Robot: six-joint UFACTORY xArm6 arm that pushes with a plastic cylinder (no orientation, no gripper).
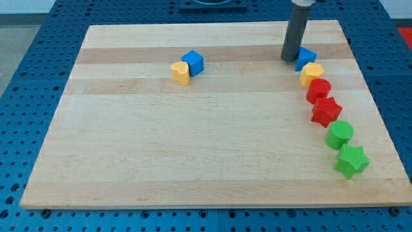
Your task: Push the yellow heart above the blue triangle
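The yellow heart (181, 72) lies in the upper middle of the wooden board (193, 154), touching a blue cube (192, 62) at its upper right. The blue triangle (306, 58) lies at the upper right, partly hidden by my dark rod. My tip (289, 60) rests against the triangle's left side, far to the right of the yellow heart.
Below the blue triangle a curved row runs down the right side: a yellow hexagon-like block (311, 74), a red round block (318, 90), a red star (326, 111), a green round block (339, 135) and a green star (351, 160).
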